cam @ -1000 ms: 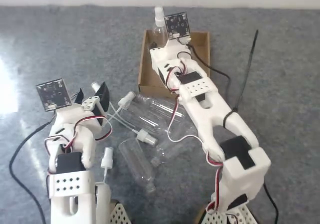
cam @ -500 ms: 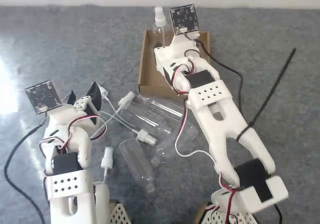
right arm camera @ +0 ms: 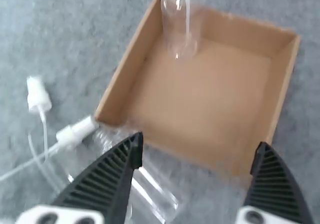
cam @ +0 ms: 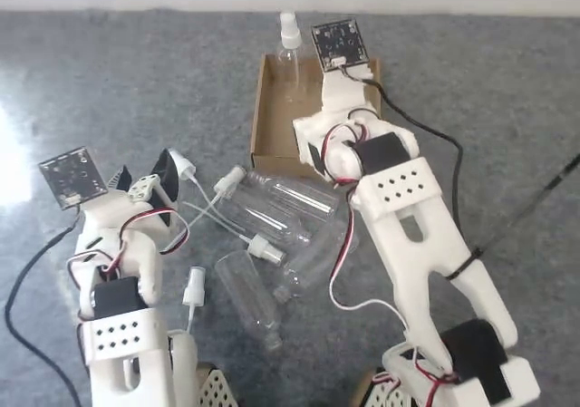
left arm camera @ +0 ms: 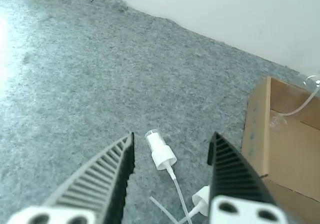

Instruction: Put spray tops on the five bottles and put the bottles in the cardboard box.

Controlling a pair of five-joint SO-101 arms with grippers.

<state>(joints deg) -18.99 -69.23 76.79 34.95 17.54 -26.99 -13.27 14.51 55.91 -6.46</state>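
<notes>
Two arms are set side by side at a grey desk [cam: 109,81]. The right arm [cam: 408,217] is stretched out to the box [cam: 259,117], which is placed open side up at the far side of the desk. The left arm [cam: 118,271] is kept nearer, with its wrist bent over the desk to the left of the box.

One bottle [cam: 290,62] is stood upright in the far left corner of the box, and a spray top [cam: 288,22] is fitted on it. Several clear bottles are left lying in a heap [cam: 281,198] on the desk just before the box's near wall, between the two arms; how many are there cannot be told. The nearest one [cam: 249,294] is seen with an open neck.

The right hand [right arm camera: 200,140] is held wide open above the near wall of the box, and nothing is gripped in it. The left hand [left arm camera: 172,136] is partly open and nothing is held in it.

Four loose tops are seen on the desk. One top [left arm camera: 160,154] is laid with its tube just beyond the left fingertips, in line with the gap between them. A second [cam: 229,182] is found at the heap's left end, near the box corner. A third [cam: 263,247] is lodged among the lying bottles. A fourth [cam: 193,289] is laid just beside the left arm.
</notes>
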